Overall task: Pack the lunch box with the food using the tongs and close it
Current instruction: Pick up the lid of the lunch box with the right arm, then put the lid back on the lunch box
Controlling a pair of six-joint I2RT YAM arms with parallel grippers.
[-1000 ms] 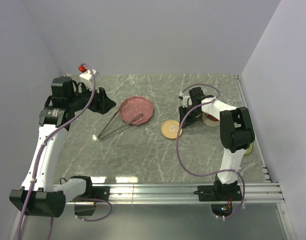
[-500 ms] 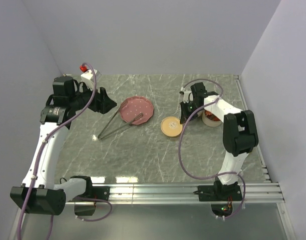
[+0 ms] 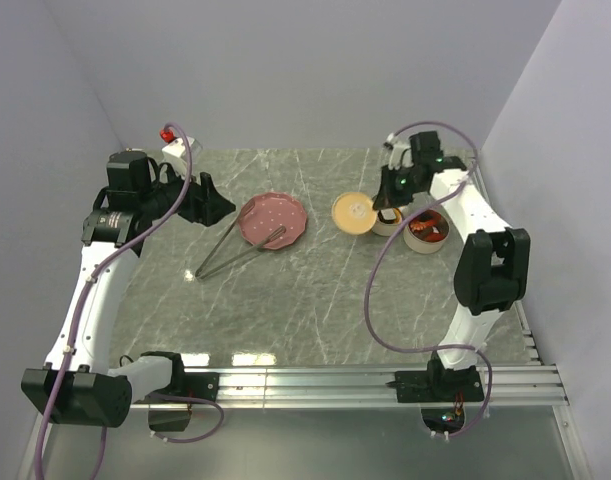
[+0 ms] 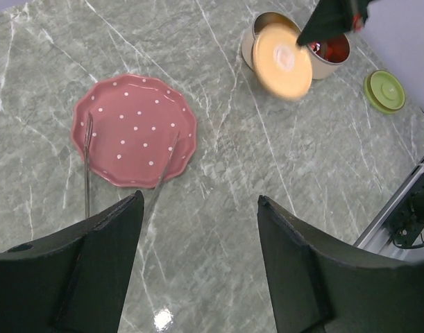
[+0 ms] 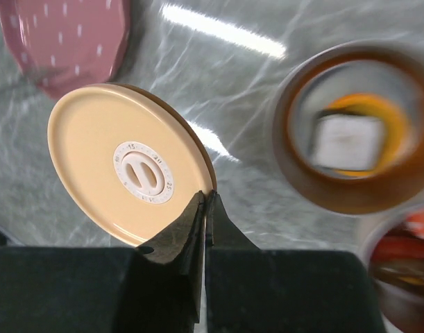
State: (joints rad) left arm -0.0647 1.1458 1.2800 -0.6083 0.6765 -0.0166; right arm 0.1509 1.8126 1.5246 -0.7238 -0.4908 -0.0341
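The right tool (image 5: 206, 205) is clenched on the thin edge of a round, flat, cream lid (image 5: 128, 166). The lid is smooth, with a small white ring in the middle. It is tilted and is next to an open round tin (image 5: 286, 149).

Some of the food is in that tin: a pale block (image 5: 349, 142) sits on something round and orange, but it looks blurry. Just beside it is another tin (image 4: 321, 71) with red food (image 4: 331, 50) inside. A small green lid (image 4: 385, 90) lies flat on the table, near the tins.

The left tool (image 4: 198, 267) is wide open and holds nothing. It hangs over the left part of the table.

The tongs (image 4: 87, 166) are long, thin and made of grey metal. Their two tips lie on a pink plate (image 4: 134, 130) with white dots and a wavy edge. Their joined end lies on the table.

The table (image 3: 305, 300) looks like grey-green stone with pale lines in it, and it shines a little. Plain pale walls (image 3: 285, 70) stand around it.
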